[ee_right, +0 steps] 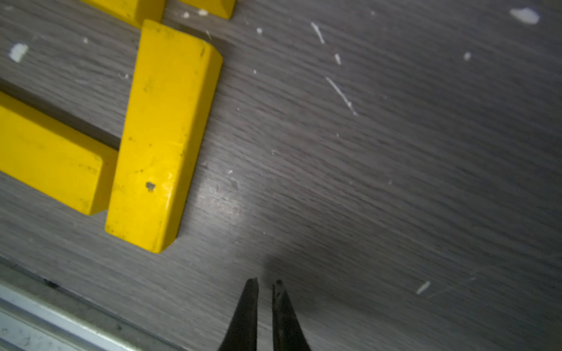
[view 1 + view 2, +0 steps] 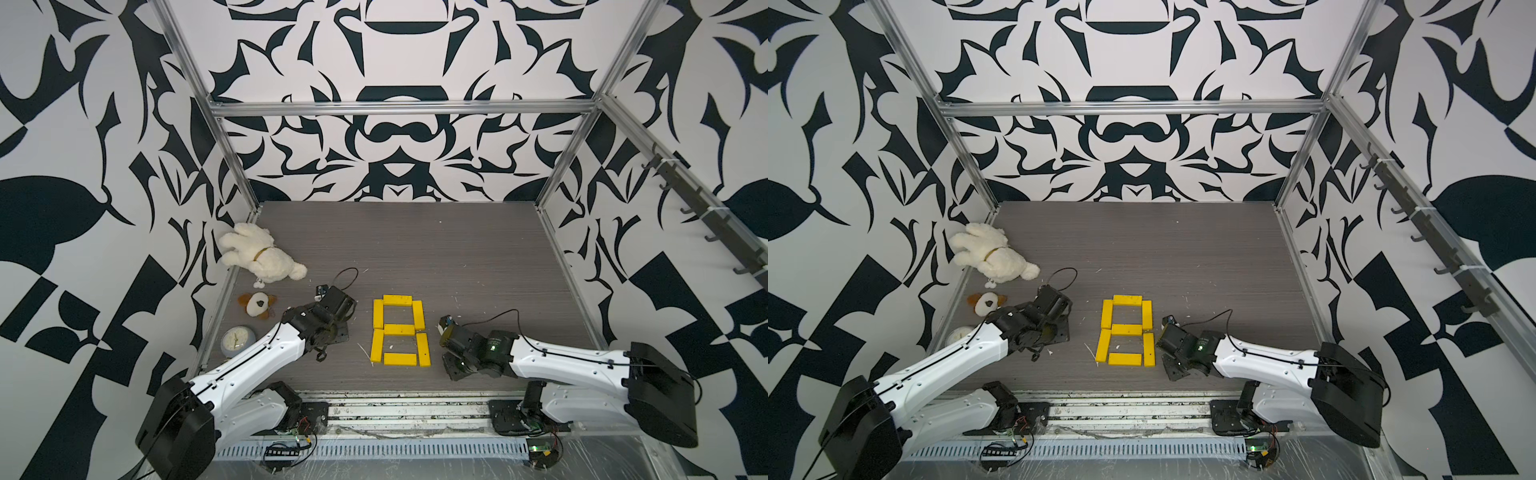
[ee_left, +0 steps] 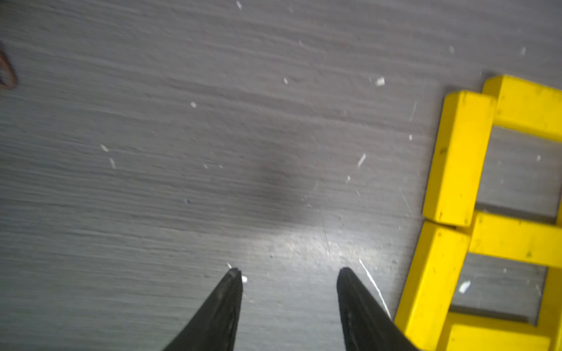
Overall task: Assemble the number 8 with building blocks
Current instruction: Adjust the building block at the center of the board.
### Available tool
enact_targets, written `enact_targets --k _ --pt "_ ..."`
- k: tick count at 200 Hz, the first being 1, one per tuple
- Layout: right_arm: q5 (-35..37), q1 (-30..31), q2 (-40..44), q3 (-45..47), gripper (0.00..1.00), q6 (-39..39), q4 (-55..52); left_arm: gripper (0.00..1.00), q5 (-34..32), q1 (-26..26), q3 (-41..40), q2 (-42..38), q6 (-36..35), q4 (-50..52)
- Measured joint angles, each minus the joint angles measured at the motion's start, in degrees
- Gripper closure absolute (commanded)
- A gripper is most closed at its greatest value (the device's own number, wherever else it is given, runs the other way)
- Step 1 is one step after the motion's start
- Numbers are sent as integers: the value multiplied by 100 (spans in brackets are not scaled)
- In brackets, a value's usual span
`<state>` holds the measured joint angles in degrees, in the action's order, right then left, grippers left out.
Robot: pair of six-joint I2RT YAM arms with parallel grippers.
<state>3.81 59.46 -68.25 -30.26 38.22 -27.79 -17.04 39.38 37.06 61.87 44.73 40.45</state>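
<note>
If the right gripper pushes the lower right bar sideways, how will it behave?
The bar looks rigid, with flat faces, so it should slide, not roll or bend. It lies flat and low, so tipping seems unlikely. The bottom bar sits against its side, so a push would probably shove that too.

Left tool (image 3: 289, 273) with jaws apart, empty; right tool (image 1: 265, 283) with jaws together, empty.

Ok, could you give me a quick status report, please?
Left gripper open, empty. Right gripper shut, empty. Number 8 looks complete, seven building blocks laid flat. Plush toy well aside.
</note>
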Motion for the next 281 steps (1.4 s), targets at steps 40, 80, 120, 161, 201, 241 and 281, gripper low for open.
enact_targets --k 40,80,120,161,201,241,281 --pt "-35 0 -448 -50 88 -7 466 45 -59 326 -341 -90 404 -70" --pt "-28 0 -935 -286 88 -81 975 45 -83 518 -472 302 542 -463" --pt "-17 0 -1480 -680 88 -192 1252 44 -50 603 -485 774 535 -833" --pt "-20 0 -1558 -754 87 -278 1266 43 -26 608 -485 800 520 -1047" --pt "-17 -13 -1447 -772 86 -352 949 43 13 612 -485 903 466 -1241" --pt "44 -160 -772 -726 85 -400 334 43 55 623 -492 1222 369 -1471" --pt "96 -632 -284 -708 85 -509 118 43 44 640 -492 1279 317 -1657"
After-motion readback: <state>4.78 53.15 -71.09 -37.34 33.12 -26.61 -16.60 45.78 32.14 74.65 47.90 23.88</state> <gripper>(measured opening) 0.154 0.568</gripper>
